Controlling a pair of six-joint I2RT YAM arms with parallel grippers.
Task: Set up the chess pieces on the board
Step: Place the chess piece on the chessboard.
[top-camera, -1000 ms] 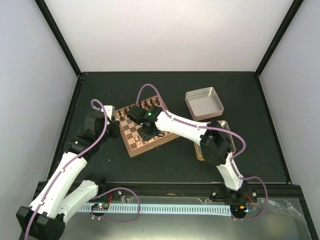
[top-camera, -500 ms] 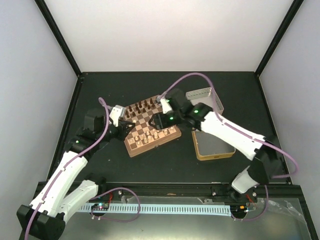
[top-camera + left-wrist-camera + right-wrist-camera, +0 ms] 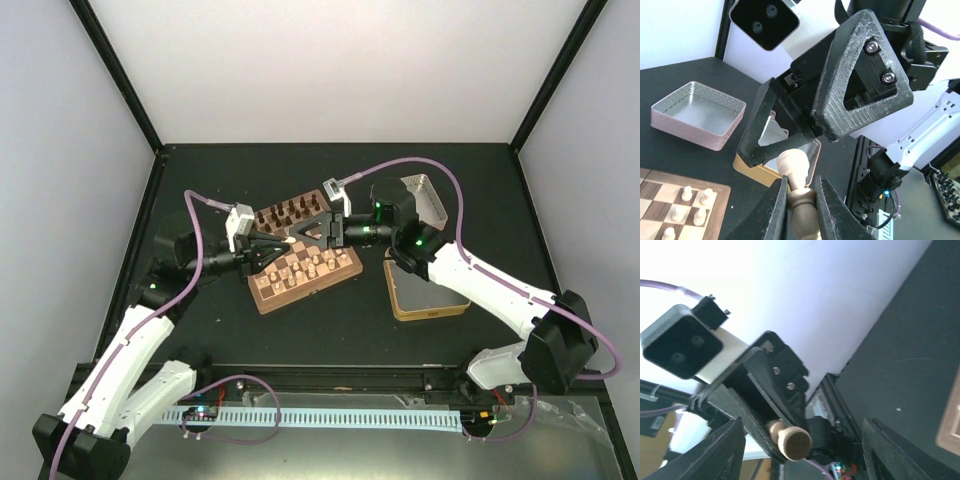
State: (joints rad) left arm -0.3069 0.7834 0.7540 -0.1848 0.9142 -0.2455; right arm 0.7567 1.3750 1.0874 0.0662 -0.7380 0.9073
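The board [image 3: 263, 295] lies at the table's middle, with dark pieces [image 3: 291, 213] on its far rows and pale chess pieces [image 3: 305, 263] on its near rows. Above it, my left gripper [image 3: 272, 247] is shut on one pale chess piece [image 3: 288, 241]. The left wrist view shows that piece [image 3: 799, 197] pinched at the neck between my left gripper's [image 3: 800, 181] fingers, base pointing out. My right gripper [image 3: 306, 232] faces it tip to tip and stands open. In the right wrist view, my right gripper [image 3: 802, 432] has its fingers [image 3: 725, 450] wide on either side of the piece's round base [image 3: 794, 444], apart from it.
A gold rectangular tin [image 3: 427, 292] lies right of the board, under my right arm. A pinkish-silver square tin lid [image 3: 428, 192] sits behind it, also in the left wrist view [image 3: 697, 120]. Black frame rails edge the table.
My left gripper has moved right over the board with the pale piece. My right arm has risen, and its jaws have spread wide.
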